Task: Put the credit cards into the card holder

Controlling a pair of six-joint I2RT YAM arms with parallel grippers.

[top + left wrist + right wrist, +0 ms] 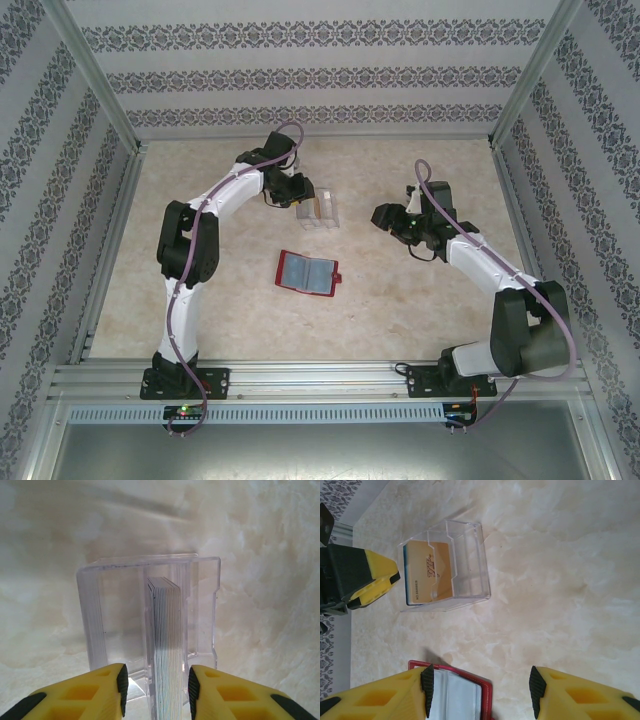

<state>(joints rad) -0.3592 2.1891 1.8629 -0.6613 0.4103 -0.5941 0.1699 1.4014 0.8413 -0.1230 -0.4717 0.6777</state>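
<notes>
Left wrist view: the left gripper [156,685] has its yellow jaws either side of the cards [164,640], a stack standing on edge inside a clear plastic box [112,605]. There's a gap on both sides of the stack, so the jaws are apart with nothing pinched. From the top camera, that box sits toward the far side of the table [420,300], and the red wallet [306,272] lies open and flat nearer the arms, apart from the box. The right gripper [481,687] hangs above the table, off to the right of both — jaws spread, holding nothing.
</notes>
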